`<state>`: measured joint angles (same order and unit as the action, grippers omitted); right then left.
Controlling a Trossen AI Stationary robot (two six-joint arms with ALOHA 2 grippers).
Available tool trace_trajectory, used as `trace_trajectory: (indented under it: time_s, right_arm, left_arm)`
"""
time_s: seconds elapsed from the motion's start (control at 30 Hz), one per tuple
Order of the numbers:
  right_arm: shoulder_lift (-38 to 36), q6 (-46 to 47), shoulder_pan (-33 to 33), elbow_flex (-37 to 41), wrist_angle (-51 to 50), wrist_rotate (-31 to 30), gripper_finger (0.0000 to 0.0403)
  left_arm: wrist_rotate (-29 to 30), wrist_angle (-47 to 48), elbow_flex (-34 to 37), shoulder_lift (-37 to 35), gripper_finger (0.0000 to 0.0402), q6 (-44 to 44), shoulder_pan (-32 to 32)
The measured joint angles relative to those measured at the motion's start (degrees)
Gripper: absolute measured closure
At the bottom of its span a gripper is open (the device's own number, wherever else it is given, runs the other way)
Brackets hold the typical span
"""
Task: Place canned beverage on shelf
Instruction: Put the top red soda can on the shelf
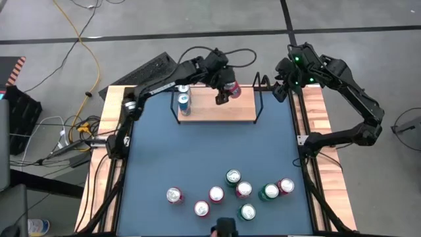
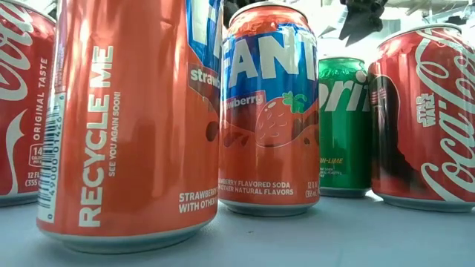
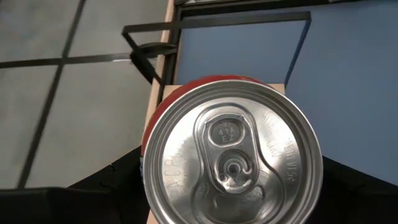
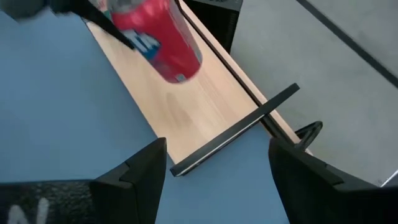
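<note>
The shelf (image 1: 217, 110) is a light-wood board with black wire frames at both ends, standing at the table's far middle. Two cans (image 1: 183, 97) stand on its left end. My left gripper (image 1: 228, 91) hangs over the board's right half, shut on a red canned beverage (image 1: 232, 89), whose silver top (image 3: 233, 155) fills the left wrist view. The right wrist view shows this can (image 4: 165, 40) tilted above the bare board (image 4: 186, 106). My right gripper (image 4: 217, 180) waits open by the shelf's right end, holding nothing. My left gripper pinches the can's side wall (image 3: 144, 163) between its two fingers, one on each side, just below the top rim. The fingers slant down from the table's left. The can is tilted and lifted clear of the shelf board.
Several more cans (image 1: 238, 191) stand in a cluster near the table's front edge and fill the low view (image 2: 271, 111). The blue table top has a wooden rim (image 1: 322, 118) on both sides. The shelf's right wire frame (image 1: 260, 92) stands between the two grippers.
</note>
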<state>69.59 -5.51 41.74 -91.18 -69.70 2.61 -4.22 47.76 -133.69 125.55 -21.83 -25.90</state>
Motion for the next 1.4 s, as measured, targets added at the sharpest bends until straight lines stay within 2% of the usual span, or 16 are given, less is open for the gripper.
trace_trajectory:
  time_s: [0.03,0.13,0.3,0.6,1.13,1.4]
  right_arm:
    - [0.0,0.7,0.0,0.0,0.0,0.0,0.0136]
    - [0.0,1.7,0.0,0.0,-0.1,0.0,0.0136]
    - [0.0,2.5,0.0,0.0,0.0,-1.0,0.0136]
    - [0.0,2.7,0.0,0.0,2.0,-1.6,0.0136]
    - [0.1,3.0,0.0,0.0,2.5,-1.7,0.0136]
    - [0.1,3.7,0.0,0.0,2.5,-1.4,0.0136]
  left_arm:
    - [-0.4,1.0,-1.5,1.6,0.0122,-0.1,-0.2]
    - [-3.1,-1.8,1.7,2.1,0.0122,-0.2,-1.2]
    - [-4.9,0.6,1.6,4.0,0.0122,1.2,-2.4]
    - [-5.6,3.3,1.7,5.5,0.0122,-4.4,-1.6]
    - [-6.1,4.4,1.9,8.2,0.0122,-6.5,-0.1]
    - [-4.0,4.1,1.8,8.2,0.0059,-7.1,1.0]
